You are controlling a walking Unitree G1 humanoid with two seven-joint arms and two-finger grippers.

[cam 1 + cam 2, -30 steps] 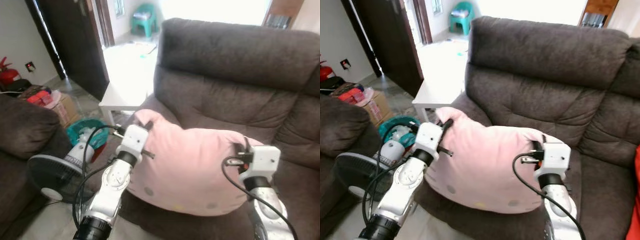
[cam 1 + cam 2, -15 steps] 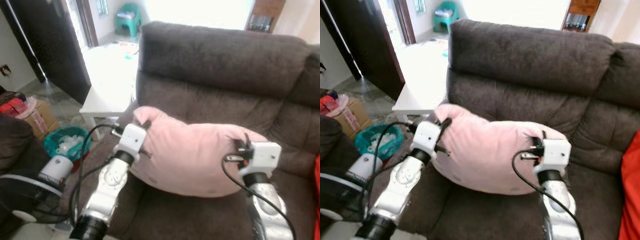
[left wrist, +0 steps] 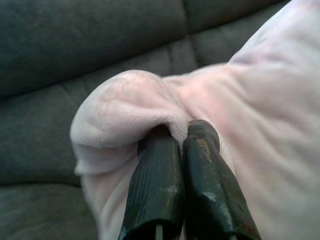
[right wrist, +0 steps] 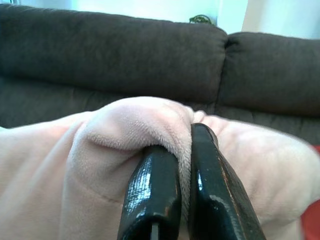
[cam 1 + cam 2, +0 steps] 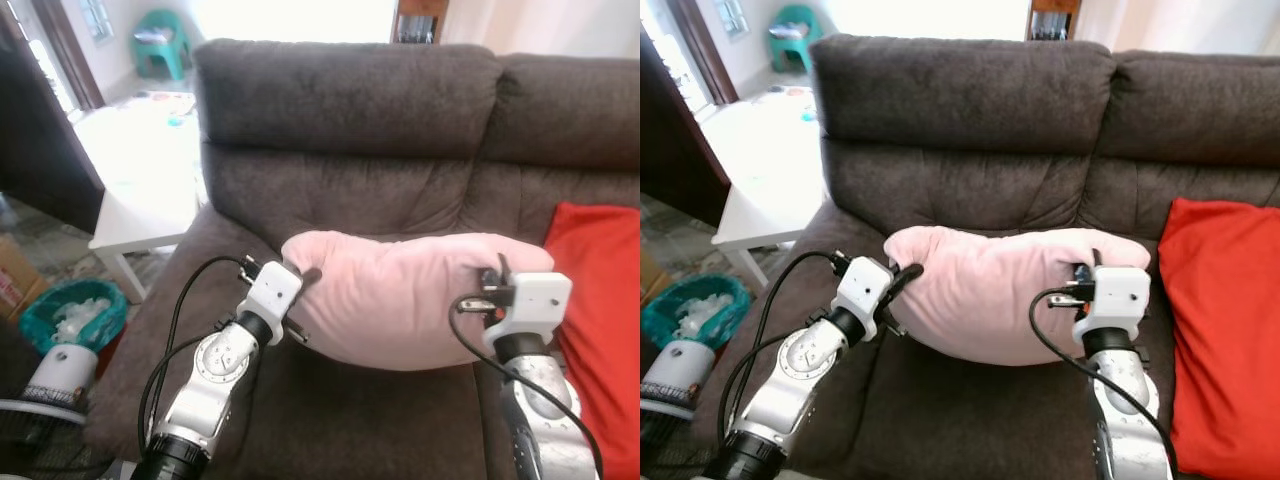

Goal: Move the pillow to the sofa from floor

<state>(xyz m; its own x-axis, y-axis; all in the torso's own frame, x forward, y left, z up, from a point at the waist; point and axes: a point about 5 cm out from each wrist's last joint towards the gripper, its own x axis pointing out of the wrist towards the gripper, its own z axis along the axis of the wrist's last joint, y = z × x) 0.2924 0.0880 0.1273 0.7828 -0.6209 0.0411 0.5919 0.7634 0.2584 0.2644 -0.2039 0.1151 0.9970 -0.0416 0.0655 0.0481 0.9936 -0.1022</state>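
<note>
The soft pale-pink plush pillow [image 5: 400, 295] hangs above the seat cushion of the dark brown fabric sofa [image 5: 350, 120], carried between both arms and stretched lengthwise in front of the backrest. The left gripper [image 3: 176, 137] has its two black fingers [image 3: 155, 185] pressed together on a bunched fold at the pillow's left corner; the right gripper [image 4: 175, 140] likewise pinches a fold of plush at the right corner, its fingers closed on fabric with no gap visible between them. A red cushion [image 5: 600, 310] lies just beside the pillow's right end, and a white low table [image 5: 140, 190] stands off the sofa's left arm. The step in hand appears to be the placement: the pillow is already over the seat, so what seems to remain is lowering and release. It would be done well by bringing both arms down evenly, so that the pillow's underside settles flat on the seat before either grip is loosened; releasing one corner early would probably let the pillow swing or slide toward the front edge. Because each hold is only a pinch of soft fabric, a slow descent is advisable. Setting it clear of the red cushion and well back on the seat should leave it stable.
</note>
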